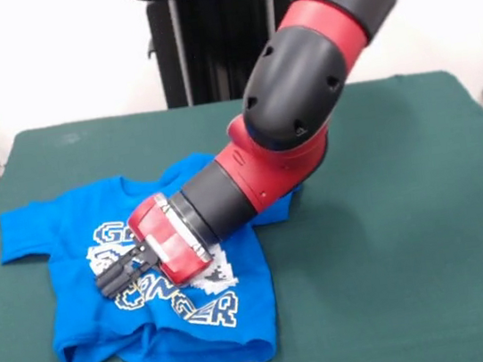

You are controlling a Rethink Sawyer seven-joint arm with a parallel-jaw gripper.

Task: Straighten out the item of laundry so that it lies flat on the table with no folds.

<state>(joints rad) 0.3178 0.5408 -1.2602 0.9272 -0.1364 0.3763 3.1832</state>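
Observation:
The item of laundry (72, 259), a bright blue T-shirt with white block lettering, lies print-up on the left half of the green table (408, 212). Its left sleeve is spread out toward the table's left edge. The bottom hem is bunched into a rolled fold along the near side, and the right sleeve is partly hidden behind the arm. My gripper (110, 280) reaches down from the upper right and sits low over the print at the shirt's middle. Its black fingers (115, 275) lie close together against the cloth; whether they pinch fabric is unclear.
The red and black arm (295, 110) slants across the table's centre and covers the shirt's right side. The green felt extends far to the right of the shirt. Dark equipment stands off the table's left and right edges.

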